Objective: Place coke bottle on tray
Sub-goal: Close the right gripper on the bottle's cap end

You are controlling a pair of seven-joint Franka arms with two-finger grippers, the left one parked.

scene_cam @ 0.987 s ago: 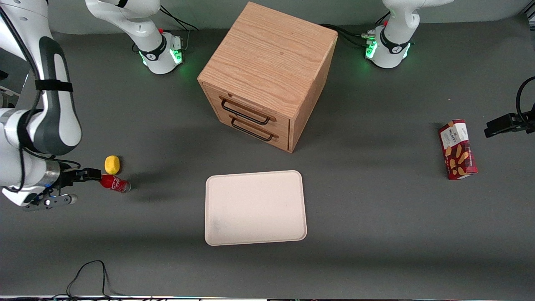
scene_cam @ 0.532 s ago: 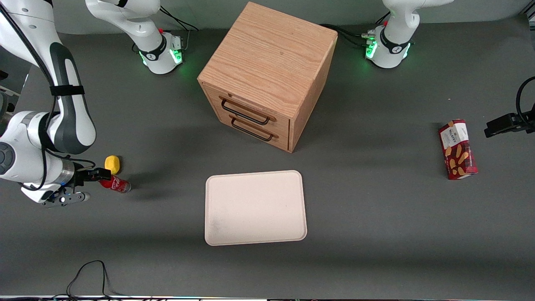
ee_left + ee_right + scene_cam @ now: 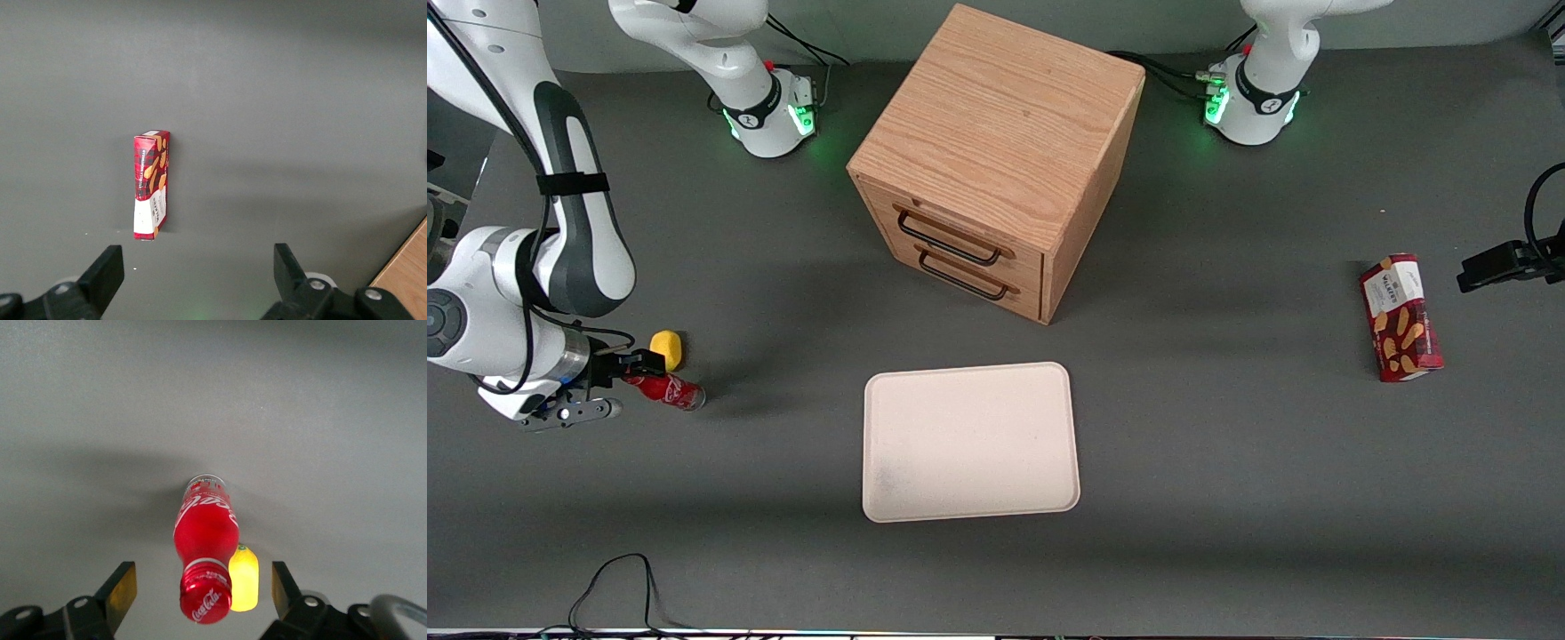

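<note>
The end effector hangs spread wide around the cap end of the coke bottle, gripping nothing as we watch; the bottle stands on the tabletop beside the yellow lump, well apart from the tray.

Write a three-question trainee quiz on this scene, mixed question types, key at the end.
1. True or false: the coke bottle already stands on the tray.
2. Which object lies right beside the coke bottle? A) cookie box B) yellow lemon-like lump C) wooden drawer box
3. Fill in: in the right wrist view, the gripper has its fingers ____, one on each side of the bottle's cap end.

Key: 1 false, the bottle stands upright on the table, toward the working arm's end; 2 B; 3 open, not yet touching the bottle.
</note>
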